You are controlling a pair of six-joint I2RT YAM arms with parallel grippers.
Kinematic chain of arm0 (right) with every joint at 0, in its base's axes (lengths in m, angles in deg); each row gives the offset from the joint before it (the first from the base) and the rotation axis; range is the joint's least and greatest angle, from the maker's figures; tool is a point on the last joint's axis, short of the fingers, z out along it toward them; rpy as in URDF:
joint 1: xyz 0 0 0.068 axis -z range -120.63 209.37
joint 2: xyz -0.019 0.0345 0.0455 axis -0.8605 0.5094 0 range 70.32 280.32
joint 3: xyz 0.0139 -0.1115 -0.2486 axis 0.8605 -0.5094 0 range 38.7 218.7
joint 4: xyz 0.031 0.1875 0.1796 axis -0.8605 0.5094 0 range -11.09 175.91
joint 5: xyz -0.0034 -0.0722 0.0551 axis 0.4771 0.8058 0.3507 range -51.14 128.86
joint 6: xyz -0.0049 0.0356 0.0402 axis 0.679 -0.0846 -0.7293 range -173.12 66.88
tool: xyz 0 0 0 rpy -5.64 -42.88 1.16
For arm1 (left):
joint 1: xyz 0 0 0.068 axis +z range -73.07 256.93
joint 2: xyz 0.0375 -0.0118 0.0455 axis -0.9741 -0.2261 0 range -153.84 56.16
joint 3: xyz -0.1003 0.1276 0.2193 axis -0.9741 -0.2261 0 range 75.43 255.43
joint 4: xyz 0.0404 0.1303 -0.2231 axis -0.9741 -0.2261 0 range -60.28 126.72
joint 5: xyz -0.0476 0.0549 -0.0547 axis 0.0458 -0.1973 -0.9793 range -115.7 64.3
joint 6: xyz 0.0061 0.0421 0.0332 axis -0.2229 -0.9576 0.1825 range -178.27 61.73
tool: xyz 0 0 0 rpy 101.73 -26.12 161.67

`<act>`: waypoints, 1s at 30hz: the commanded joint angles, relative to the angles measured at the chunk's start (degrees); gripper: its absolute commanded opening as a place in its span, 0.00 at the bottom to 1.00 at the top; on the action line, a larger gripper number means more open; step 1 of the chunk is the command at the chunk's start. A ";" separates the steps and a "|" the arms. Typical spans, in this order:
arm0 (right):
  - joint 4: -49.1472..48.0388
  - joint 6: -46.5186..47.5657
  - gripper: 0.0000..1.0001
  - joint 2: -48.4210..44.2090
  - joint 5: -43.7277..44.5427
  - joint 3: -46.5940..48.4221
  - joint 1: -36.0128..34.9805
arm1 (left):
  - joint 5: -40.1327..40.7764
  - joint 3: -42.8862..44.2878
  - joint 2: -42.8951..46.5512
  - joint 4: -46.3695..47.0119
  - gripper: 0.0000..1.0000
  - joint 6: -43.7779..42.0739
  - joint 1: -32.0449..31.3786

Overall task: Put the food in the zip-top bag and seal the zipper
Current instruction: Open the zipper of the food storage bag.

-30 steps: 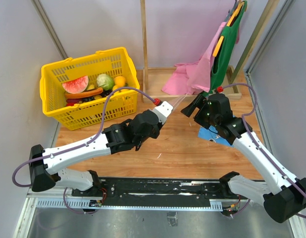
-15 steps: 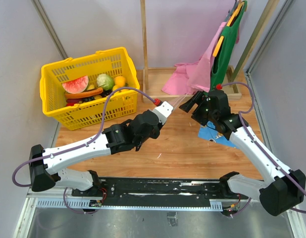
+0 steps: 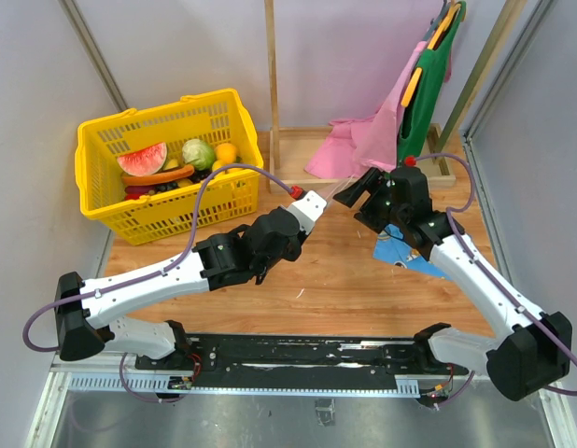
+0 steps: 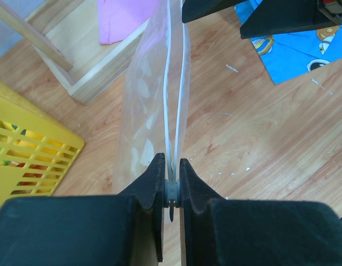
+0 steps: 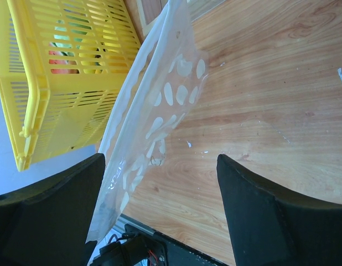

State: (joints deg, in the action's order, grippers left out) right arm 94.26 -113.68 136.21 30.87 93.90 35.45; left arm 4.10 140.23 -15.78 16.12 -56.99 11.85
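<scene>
Left end effector (image 4: 171, 180) clenched on zipper (image 4: 174, 100) end, holding zip-top bag (image 5: 165, 94) taut above worktop (image 3: 335, 280). Right end effector (image 5: 160, 166) released, bag's far end beside one finger, probably lining up second pinch. Food (image 3: 181, 157) in basket (image 3: 111, 210), far left of both.

Left pincer (image 4: 171, 169) tightly closed, right pincer (image 5: 160, 163) wide apart (both arms outstretched, tips close together).

Wooden table (image 3: 344, 280): yellow basket (image 3: 176, 210) far left, wooden stand (image 3: 288, 154) at back, blue patterned cloth (image 3: 401, 254) right.
</scene>
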 commanded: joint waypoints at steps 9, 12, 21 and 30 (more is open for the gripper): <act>-1.64 -2.44 0.82 2.08 -2.00 -1.03 1.38 | 0.72 -0.20 1.19 2.14 0.00 -0.50 -0.84; -1.94 -2.75 0.81 3.04 -3.21 -1.08 1.42 | 0.32 -0.24 1.19 2.26 0.00 -0.74 -0.84; -0.86 -2.77 0.80 5.94 -8.35 0.75 1.42 | -0.41 -0.46 0.55 1.99 0.00 -1.48 -1.31; 0.22 -1.95 0.80 7.15 -11.14 2.37 1.48 | 0.06 -0.29 -0.88 1.67 0.00 -3.26 -2.26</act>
State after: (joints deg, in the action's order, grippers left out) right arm 93.65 -116.06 143.21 21.67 93.72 36.24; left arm 3.64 140.23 -15.91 16.12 -58.76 10.67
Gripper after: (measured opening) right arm 0.799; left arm 0.118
